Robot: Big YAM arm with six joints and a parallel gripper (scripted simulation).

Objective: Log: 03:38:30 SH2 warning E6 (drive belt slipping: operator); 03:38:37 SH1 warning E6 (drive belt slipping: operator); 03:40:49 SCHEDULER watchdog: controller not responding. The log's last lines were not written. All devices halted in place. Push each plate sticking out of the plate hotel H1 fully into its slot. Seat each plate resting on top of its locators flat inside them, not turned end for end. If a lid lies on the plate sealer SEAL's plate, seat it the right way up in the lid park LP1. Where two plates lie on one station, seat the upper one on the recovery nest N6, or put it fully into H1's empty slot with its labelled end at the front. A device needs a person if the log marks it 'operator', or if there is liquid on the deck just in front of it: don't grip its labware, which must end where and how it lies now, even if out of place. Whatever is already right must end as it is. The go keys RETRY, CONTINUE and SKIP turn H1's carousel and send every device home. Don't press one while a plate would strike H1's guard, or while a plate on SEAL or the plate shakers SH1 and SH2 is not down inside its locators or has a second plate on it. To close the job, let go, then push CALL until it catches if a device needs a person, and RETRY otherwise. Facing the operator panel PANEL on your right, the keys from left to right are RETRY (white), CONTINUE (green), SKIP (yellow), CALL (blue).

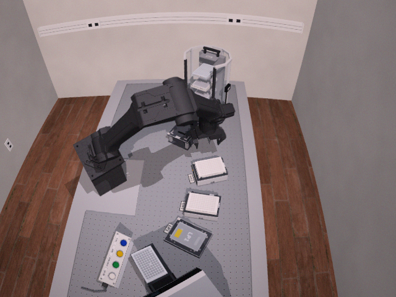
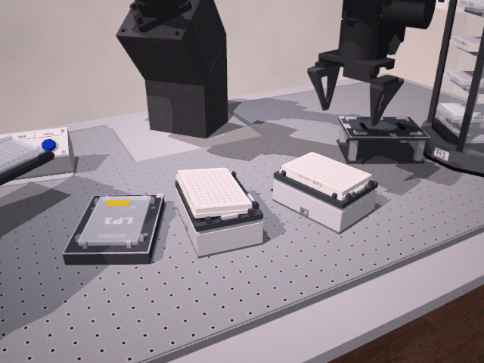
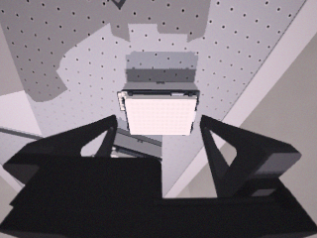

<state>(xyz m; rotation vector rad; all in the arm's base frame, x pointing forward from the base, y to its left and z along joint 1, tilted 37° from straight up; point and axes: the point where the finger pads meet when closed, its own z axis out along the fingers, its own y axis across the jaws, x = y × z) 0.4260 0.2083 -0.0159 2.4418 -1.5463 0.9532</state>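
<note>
Deck (image 2: 273, 281): lid (image 2: 113, 220) seated in LP1 park (image 2: 70, 249).

Matt perforated metal deck (image 2: 234, 296)

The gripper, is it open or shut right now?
Open. The gripper hangs beside the black empty nest with its two fingers spread wide and nothing between them.

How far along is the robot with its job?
Done, it seems: a lid sits in LP1. In hand: nothing; the open gripper hangs beside an empty nest. Left: perhaps the hotel's upper plate, which looks pushed out, then the blue CALL key.
</note>
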